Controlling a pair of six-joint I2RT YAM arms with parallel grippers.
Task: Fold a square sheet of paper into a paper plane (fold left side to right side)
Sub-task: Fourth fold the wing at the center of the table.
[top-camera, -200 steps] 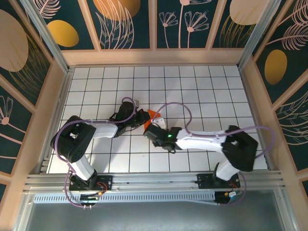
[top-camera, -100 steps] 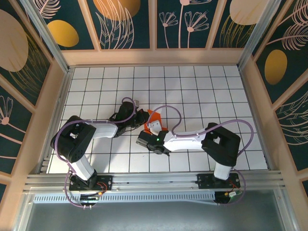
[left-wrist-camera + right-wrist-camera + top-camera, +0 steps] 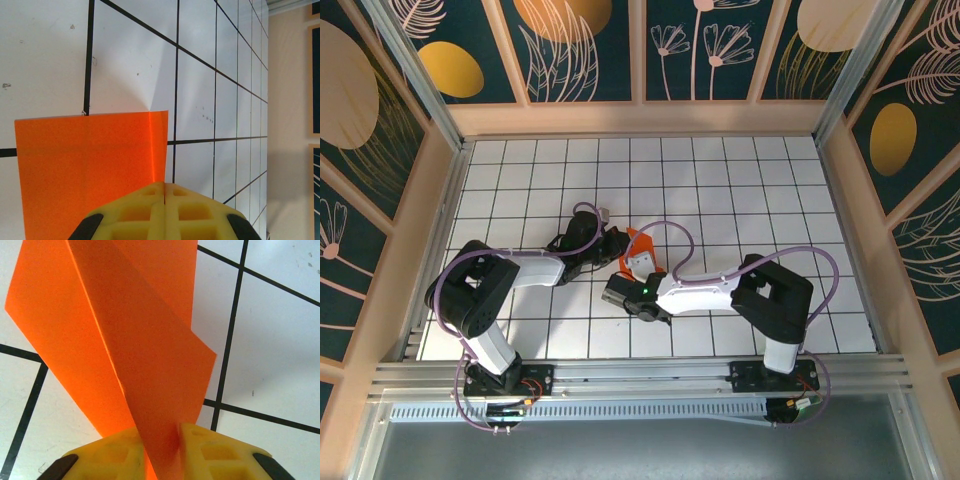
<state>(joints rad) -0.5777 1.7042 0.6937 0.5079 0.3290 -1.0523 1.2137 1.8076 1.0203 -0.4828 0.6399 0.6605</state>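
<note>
Mid-fold: the square sheet of paper (image 3: 639,240) sits near the middle of the tabletop (image 3: 740,180).
The left hand (image 3: 164,192) is pinched shut on its flat edge. The right hand (image 3: 162,437) is closing around a raised flap, which likely needs carrying across and pressing flat. From above, the hands cover most of the sheet, so edge alignment is unreadable.

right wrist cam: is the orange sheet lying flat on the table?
No: a creased flap of the orange sheet of paper stands up off the gridded table and runs into the right gripper, between its jaws.

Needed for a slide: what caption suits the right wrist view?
Orange paper standing between the yellow fingers of the right hand, over a gridded floor.
</note>
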